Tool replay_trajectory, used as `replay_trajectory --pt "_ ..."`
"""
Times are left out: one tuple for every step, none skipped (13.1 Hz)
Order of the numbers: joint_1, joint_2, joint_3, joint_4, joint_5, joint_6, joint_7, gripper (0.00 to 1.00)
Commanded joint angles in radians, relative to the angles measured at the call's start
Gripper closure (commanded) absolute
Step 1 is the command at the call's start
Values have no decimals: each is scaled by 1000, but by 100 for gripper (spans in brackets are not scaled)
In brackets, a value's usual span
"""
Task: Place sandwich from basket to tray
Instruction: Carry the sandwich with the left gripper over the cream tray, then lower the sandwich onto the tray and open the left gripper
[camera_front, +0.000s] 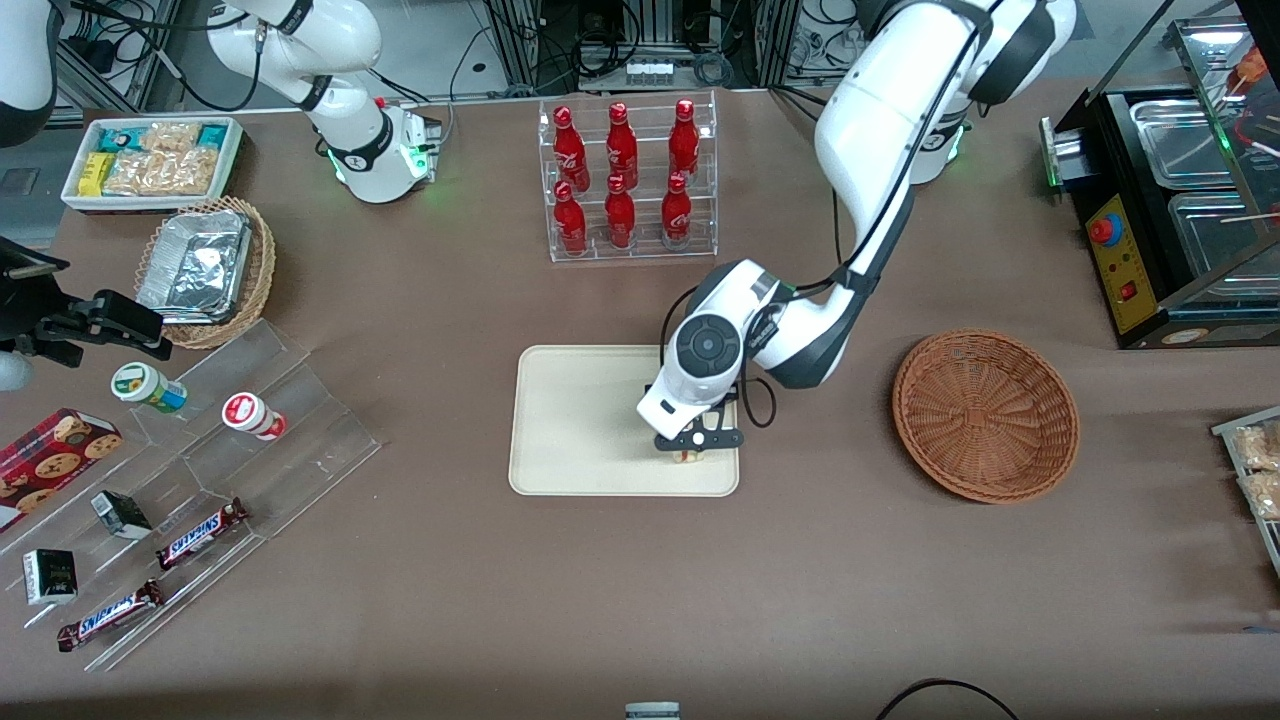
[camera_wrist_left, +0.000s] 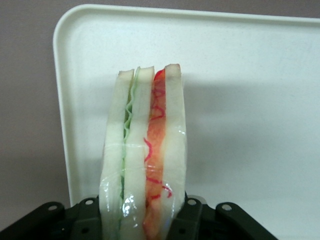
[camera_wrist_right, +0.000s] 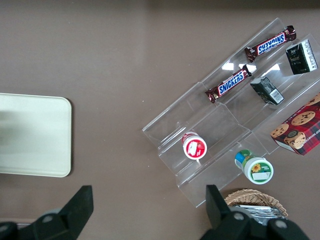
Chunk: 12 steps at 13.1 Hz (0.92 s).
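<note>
Snickers bars (camera_front: 200, 531) sit nearest, untouched | gripper (camera_front: 690, 452) clenched on the sandwich (camera_wrist_left: 145, 160), holding it upright on edge over the tray (camera_front: 570, 420), filling showing | basket (camera_front: 985, 415) lies bare toward the working arm's end | judgement: lower, then let go.

The gripper (camera_front: 690, 447) and its wrist covered most of the sandwich (camera_front: 688, 457) in the front view, so only a pale sliver showed. In the left wrist view the sandwich's lower end (camera_wrist_left: 145, 220) ran past the picture's edge, perhaps clamped there. The tray (camera_wrist_right: 35, 135) looked sharp but cut off in the right wrist view.
</note>
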Motion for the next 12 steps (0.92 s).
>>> replay_trajectory --pt "5 36 -6 58 -32 -13 42 53" --pt "5 38 -6 57 -37 -16 56 53" --pt "3 45 -6 54 -38 -13 59 53" --pt "3 55 -8 57 -55 -10 53 53" --pt "3 55 -6 57 -81 -10 51 53" --pt "3 56 -6 57 -84 -10 48 53" --pt "3 59 -6 57 -83 -10 47 53" --pt "3 67 -6 57 -83 -10 50 52" --pt "3 69 -6 57 -80 -5 62 51" --pt "2 70 -6 57 -78 7 62 49" --pt "2 69 -6 57 -78 25 53 42" --pt "2 66 -5 57 -78 30 48 31"
